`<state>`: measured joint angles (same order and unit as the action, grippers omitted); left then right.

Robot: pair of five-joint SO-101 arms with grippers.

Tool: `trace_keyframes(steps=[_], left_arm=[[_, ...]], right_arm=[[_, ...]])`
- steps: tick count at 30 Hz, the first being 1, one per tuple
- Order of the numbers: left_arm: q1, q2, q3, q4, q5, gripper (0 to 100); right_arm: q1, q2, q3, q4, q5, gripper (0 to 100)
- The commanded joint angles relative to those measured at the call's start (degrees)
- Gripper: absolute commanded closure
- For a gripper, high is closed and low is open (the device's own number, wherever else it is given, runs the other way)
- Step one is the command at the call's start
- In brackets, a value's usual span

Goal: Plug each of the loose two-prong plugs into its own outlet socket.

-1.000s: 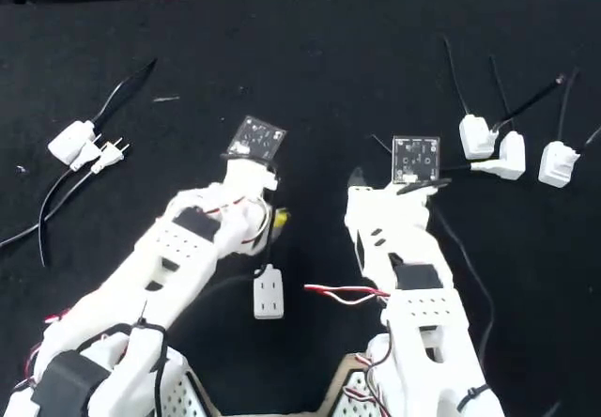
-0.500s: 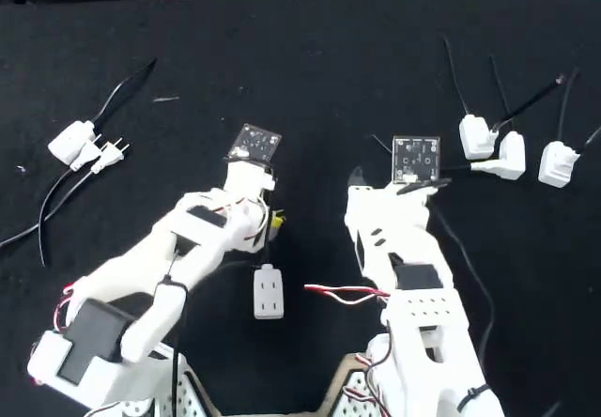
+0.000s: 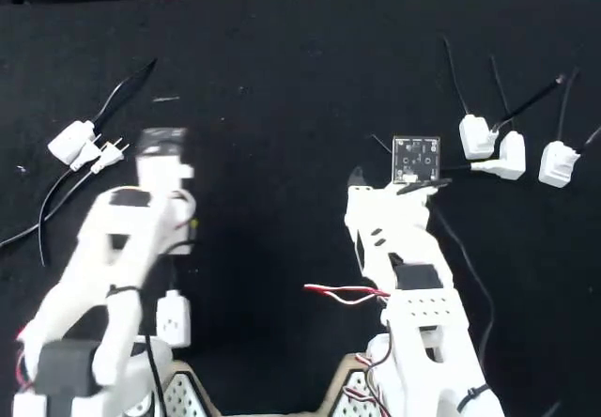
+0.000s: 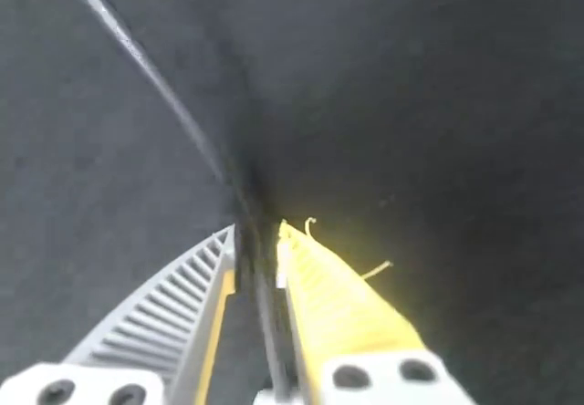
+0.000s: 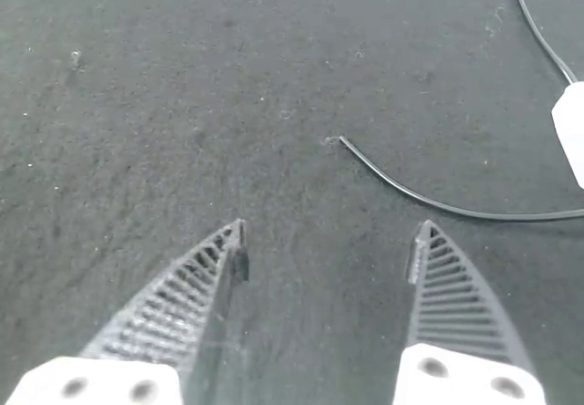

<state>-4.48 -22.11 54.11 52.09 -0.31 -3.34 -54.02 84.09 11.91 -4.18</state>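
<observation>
A white outlet socket [image 3: 174, 318] lies near the table's front left, its black cord [image 4: 239, 186] running up into my left gripper [image 3: 188, 234]. That gripper [image 4: 257, 241] is shut on the cord between its grey and yellow fingers. Two loose white two-prong plugs [image 3: 105, 157] with black cables lie at the far left. Three more white plugs [image 3: 507, 157] lie at the right. My right gripper [image 5: 328, 241] stands open over bare cloth with nothing between its fingers, left of those plugs [image 5: 570, 136]. In the high view the right gripper [image 3: 394, 184] is mid-table.
A black cloth [image 3: 300, 60] covers the whole table. A thin black cable end [image 5: 383, 172] lies just ahead of the right gripper. Red and white wires [image 3: 343, 293] loop off the right arm. Thin cables trail from the plugs on both sides.
My left arm has swung from the table's middle to the left, dragging the outlet socket by its cord to the front left. The right arm has stayed still.
</observation>
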Motion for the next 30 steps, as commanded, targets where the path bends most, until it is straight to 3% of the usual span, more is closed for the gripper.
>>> trace_keyframes(steps=[1,4,7,13,16,24,30], left_arm=[[-6.8,-6.9,-2.1,6.4,-5.0,79],[-8.0,-10.3,-1.9,8.6,-7.0,68],[-9.8,-14.2,-2.7,12.0,-9.8,71],[-11.3,-20.1,-1.6,28.4,-37.5,72],[-15.1,-22.2,-1.2,33.8,-47.6,72],[-24.2,-23.5,4.4,33.7,-66.5,72],[-21.8,-23.5,15.4,17.4,-59.8,72]], right_arm=[[0.4,-1.5,-2.0,-1.7,0.0,73.4],[-0.7,-1.5,-1.8,-1.6,0.1,73.4],[-0.8,-1.5,-1.6,-1.6,0.1,73.4],[-0.7,-1.5,-1.7,-1.6,0.1,73.4],[-0.8,-1.5,-1.8,-1.6,0.1,73.4],[-0.7,-1.6,-1.8,-1.6,0.1,73.4],[-0.8,-1.7,-1.9,-1.6,0.1,73.4]])
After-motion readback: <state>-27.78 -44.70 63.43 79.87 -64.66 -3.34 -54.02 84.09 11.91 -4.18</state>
